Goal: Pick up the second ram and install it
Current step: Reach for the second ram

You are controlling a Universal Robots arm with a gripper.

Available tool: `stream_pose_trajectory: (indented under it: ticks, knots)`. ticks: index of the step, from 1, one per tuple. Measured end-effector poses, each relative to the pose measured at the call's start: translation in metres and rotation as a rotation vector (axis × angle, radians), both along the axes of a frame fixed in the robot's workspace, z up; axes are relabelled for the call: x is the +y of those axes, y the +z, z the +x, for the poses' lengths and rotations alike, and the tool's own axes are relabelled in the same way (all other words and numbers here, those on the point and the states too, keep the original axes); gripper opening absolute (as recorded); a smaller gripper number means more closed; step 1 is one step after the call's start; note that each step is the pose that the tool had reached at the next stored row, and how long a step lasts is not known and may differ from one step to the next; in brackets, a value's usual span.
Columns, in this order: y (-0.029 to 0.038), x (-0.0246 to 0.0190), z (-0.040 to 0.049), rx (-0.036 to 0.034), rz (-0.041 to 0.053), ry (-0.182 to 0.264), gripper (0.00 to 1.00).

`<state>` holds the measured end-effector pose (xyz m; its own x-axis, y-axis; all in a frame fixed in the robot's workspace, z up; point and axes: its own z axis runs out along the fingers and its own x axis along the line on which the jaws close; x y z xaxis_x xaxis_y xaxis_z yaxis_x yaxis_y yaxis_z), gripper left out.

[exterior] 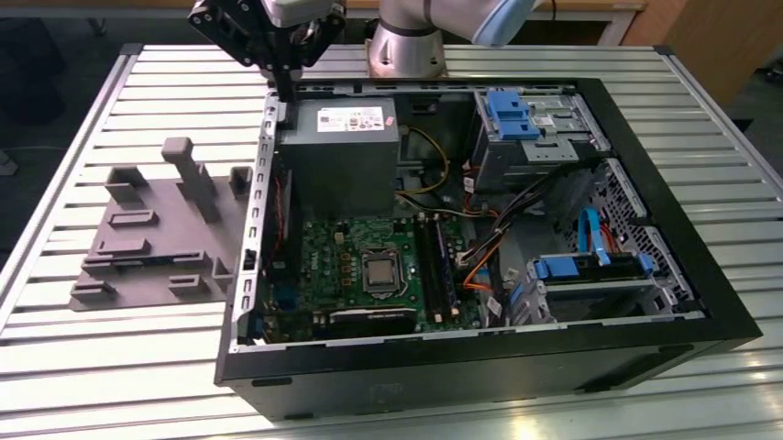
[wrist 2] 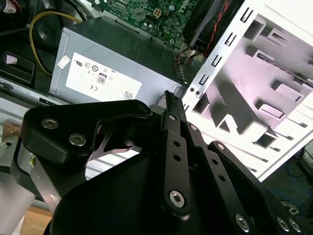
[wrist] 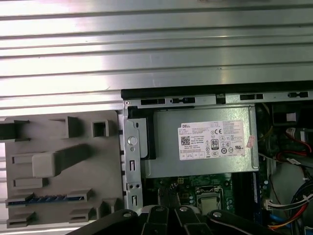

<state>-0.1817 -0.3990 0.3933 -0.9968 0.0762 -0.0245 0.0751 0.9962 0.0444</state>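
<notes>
Fingers [wrist 2: 172, 122] look pressed together with nothing between them, hanging over the case [exterior: 259, 211] wall beside the power supply [exterior: 340, 151]. We take the bluish strip lying in a slot of the holder [wrist: 54, 134] on the desk [exterior: 135, 92] to be the ram [wrist: 46, 198], well apart from them. We fear shut fingers would knock it or the posts [exterior: 196, 179], and a skewed grip could jam it at the board [exterior: 355, 261].

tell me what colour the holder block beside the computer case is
Plain grey. The holder block shows best in the exterior view.
</notes>
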Motion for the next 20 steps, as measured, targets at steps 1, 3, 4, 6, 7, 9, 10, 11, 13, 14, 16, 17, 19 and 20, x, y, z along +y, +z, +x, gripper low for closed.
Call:
stream_pose_trajectory:
  ticks: [1, 3, 4, 6, 7, 9, 10, 11, 13, 14, 16, 17, 19, 20]
  knots:
    - [0.0, 0.0, -0.0007, 0.0001, 0.0, 0.0, 0.11]
    - [0.0, 0.0, -0.002, 0.0, 0.0, 0.0, 0.11]
    - [0.0, 0.0, -0.0027, 0.0, 0.0, 0.0, 0.11]
    - [0.0, 0.0, -0.0038, 0.0, 0.0, 0.0, 0.11]
    - [0.0, 0.0, -0.0045, 0.0001, -0.0001, 0.0, 0.11]
    - [0.0, 0.0, -0.0055, 0.0, 0.0, 0.0, 0.11]
    - [0.0, 0.0, -0.0062, 0.0001, 0.0, 0.0, 0.11]
    - [0.0, 0.0, -0.0067, 0.0, 0.0, 0.0, 0.11]
    - [0.0, 0.0, -0.0076, 0.0001, 0.0, 0.0, 0.11]
    - [0.0, 0.0, -0.008, 0.0001, -0.0001, 0.0, 0.11]
    - [0.0, 0.0, -0.0088, 0.0001, 0.0, 0.0, 0.11]
    - [0.0, 0.0, -0.009, 0.0001, 0.0, 0.0, 0.11]
    - [0.0, 0.0, -0.0097, 0.0001, 0.0, 0.0, 0.11]
    - [0.0, 0.0, -0.01, 0.0, 0.0, 0.0, 0.11]
